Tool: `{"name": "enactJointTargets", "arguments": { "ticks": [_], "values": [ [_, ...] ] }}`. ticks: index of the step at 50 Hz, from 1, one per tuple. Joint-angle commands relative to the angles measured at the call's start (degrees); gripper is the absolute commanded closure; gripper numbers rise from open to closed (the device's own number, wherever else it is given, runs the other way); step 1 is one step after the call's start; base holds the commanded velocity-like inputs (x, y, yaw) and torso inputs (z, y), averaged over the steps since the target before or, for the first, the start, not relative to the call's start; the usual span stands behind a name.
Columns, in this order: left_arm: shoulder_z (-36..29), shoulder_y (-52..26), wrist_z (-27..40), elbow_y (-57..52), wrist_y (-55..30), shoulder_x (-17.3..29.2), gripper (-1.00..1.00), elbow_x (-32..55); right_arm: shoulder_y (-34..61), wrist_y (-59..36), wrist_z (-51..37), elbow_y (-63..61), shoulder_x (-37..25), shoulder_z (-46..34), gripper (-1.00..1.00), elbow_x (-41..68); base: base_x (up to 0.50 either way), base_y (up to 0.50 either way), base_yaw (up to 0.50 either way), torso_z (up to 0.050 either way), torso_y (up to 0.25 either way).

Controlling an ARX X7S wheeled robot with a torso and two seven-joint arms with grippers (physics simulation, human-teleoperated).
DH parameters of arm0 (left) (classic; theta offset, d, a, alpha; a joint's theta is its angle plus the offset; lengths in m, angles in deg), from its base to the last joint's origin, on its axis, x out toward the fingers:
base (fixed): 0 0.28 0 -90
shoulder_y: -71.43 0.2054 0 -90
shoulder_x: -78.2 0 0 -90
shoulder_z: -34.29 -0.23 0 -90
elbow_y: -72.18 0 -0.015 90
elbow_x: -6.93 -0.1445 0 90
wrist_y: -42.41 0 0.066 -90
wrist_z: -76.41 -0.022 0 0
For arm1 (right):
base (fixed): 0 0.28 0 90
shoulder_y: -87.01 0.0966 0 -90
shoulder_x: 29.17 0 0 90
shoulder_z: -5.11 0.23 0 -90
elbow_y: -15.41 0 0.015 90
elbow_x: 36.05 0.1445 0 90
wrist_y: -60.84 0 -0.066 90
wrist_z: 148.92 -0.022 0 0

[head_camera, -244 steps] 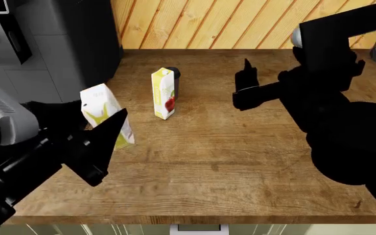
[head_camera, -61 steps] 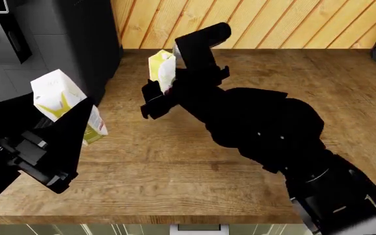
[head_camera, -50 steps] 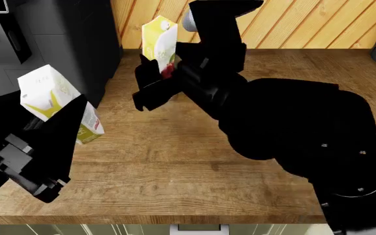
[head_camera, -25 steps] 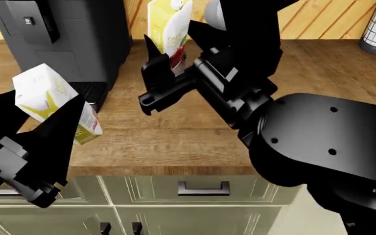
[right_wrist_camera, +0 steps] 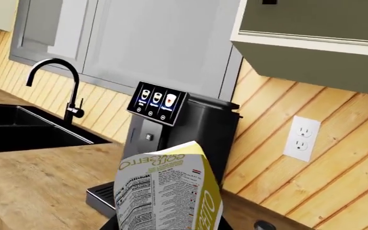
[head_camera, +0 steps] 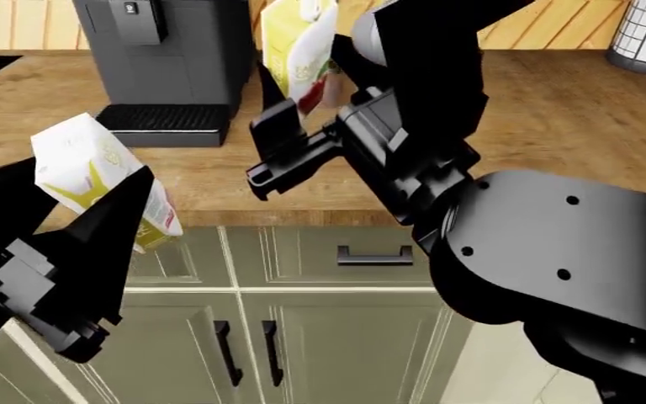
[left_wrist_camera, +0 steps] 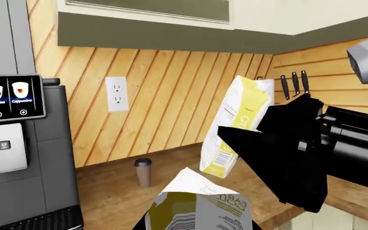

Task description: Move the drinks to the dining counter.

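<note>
Juice cartons (head_camera: pixel 98 181) and (head_camera: pixel 300 46) are riding clamped in my left and right jaws, lifted clear of the wooden table (head_camera: pixel 592 118) for carrying, while the lidded paper cup (left_wrist_camera: pixel 143 171) is waiting behind.

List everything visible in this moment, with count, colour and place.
Yellow-and-white gable-top juice cartons: two, one held in the left tool, one held in the right tool, both lifted off the worktop.
Slim dark brown paper cup with black lid: one, standing on the worktop.
Brown wood-grain worktop: one, above pale green cabinets.
Dark grey coffee machine: one, at the worktop's back.
Black sink with black tap: one, beside the machine.
White wall socket: one, on wood panelling.
Left tool: black, shut on carton.
Right tool: black, shut on carton.
</note>
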Motion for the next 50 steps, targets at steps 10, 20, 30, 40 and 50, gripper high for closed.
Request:
{"name": "enactJointTargets", "arguments": {
  "ticks": [10,20,30,40,50],
  "values": [
    [1.3,0.8,-0.8,0.0,0.0,-0.7,1.0,-1.7,-0.1,0.1,0.4,-1.1,-0.9,-2.0,1.0,-4.2,0.0,0.5,0.0,0.0,0.0],
    [2.1,1.5,-0.8,-0.2,0.3,-0.5,1.0,-1.4,0.1,0.2,0.3,-0.7,-0.9,-2.1,1.0,-4.0,0.0,0.5,0.0,0.001,0.0],
    [1.6,1.3,-0.8,0.0,0.5,-0.4,1.0,-1.6,0.2,0.3,0.6,-0.3,-0.8,-2.7,1.0,-4.3,-0.05,0.5,0.0,0.0,0.0],
    [2.4,2.0,-1.2,-0.3,0.5,-0.4,1.0,-1.7,0.1,0.5,0.5,0.0,-0.6,-2.4,1.0,-3.7,-0.16,0.5,0.0,0.001,0.0],
    [2.3,2.2,-1.1,-0.3,0.7,-0.2,1.0,-1.5,0.0,0.7,0.5,-0.1,-0.9,-2.6,1.0,-3.7,-0.23,0.5,0.0,0.0,0.0]
  ]
}}
